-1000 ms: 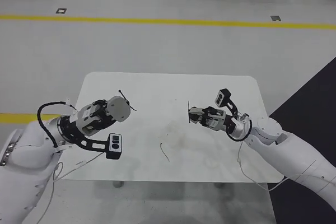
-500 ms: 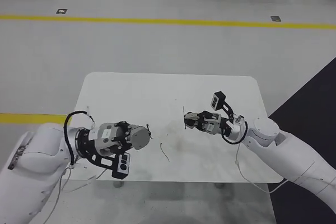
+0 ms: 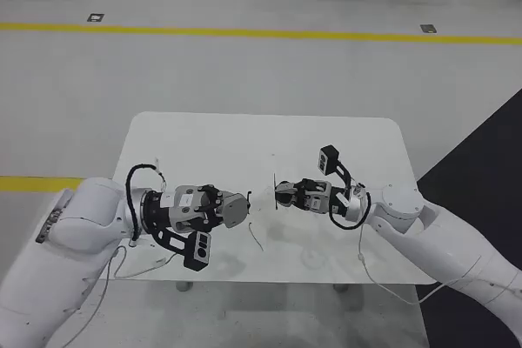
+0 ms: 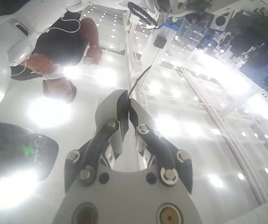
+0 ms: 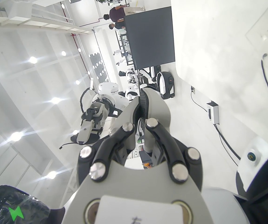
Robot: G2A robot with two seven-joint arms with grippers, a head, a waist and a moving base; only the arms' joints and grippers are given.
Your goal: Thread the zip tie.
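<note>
Left claw (image 3: pixel 245 202): closed, pinching thin black zip tie (image 4: pixel 139 78) between fingertips; free length of tie projects beyond tips.
Right claw (image 3: pixel 280 192): closed, pinching second zip tie (image 3: pixel 276 183); thin black strip shows at tips.
Both claws over centre of tabletop (image 3: pixel 244 139), tips facing each other, near but apart.
Loose zip tie (image 3: pixel 256 236): lies flat on tabletop between centre and near edge, under gap between claws, touched by neither.

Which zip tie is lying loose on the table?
The zip tie flat on the table; the other two are pinched in the left gripper and right gripper.
</note>
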